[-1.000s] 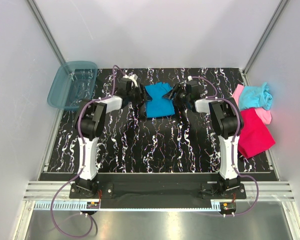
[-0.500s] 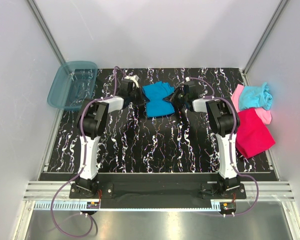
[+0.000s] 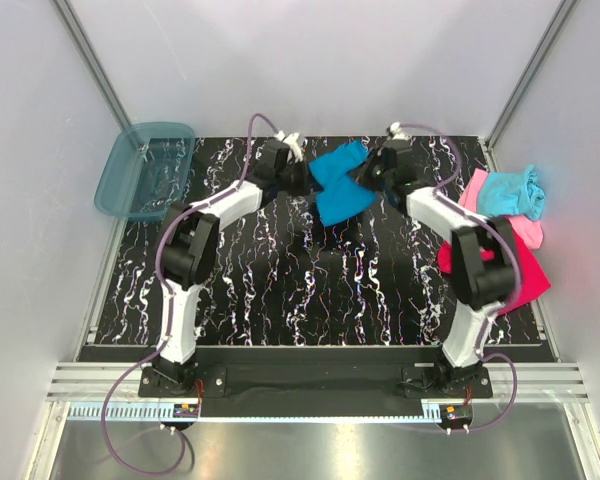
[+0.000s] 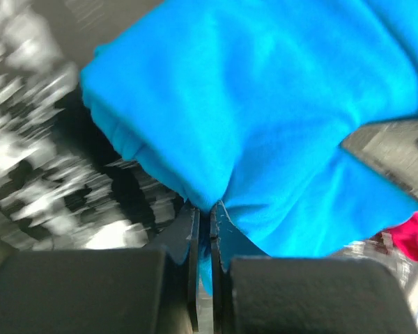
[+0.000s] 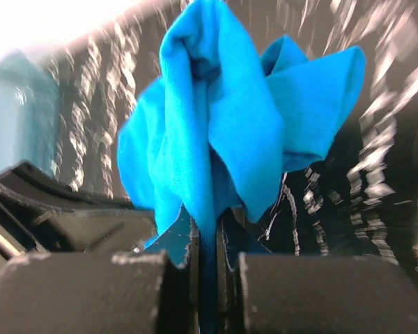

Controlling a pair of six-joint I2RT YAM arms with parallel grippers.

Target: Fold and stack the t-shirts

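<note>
A: What has the left gripper (image 4: 210, 209) got?

B: Its jaws are pressed together on a pinch of the medium blue t-shirt (image 4: 265, 104). In the left wrist view the cloth fans up out of the thin slit between the fingers

A: And the right gripper (image 5: 207, 217)?

B: Much the same. It is clamped on a fold of that blue tee, which rises in a bunch above the fingers. On both sides, how much cloth sits inside the jaws is hidden

A: Where is the shirt itself?

B: From the top view it is strung between the two grippers, over the far middle of the black marbled table (image 3: 310, 290). Whether its lower edge touches the table or hangs free, I cannot tell from above

A: Can you make out its shape?

B: No, it is crumpled. Sleeves and collar cannot be picked out, and the ends are covered by the grippers. Both wrist views are smeared behind the cloth

A: The other tees?

B: They lie in a heap at the table's right edge, well apart from the blue one. The magenta-red t-shirt (image 3: 515, 272) lies nearest, partly hidden behind the right arm. Beyond it the light aqua t-shirt (image 3: 512, 190) is bunched on the light pink t-shirt (image 3: 476, 186), of which only the edges show

A: Anything else?

B: A translucent teal plastic bin (image 3: 145, 170) sits at the far left corner, overlapping the table's edge
</note>
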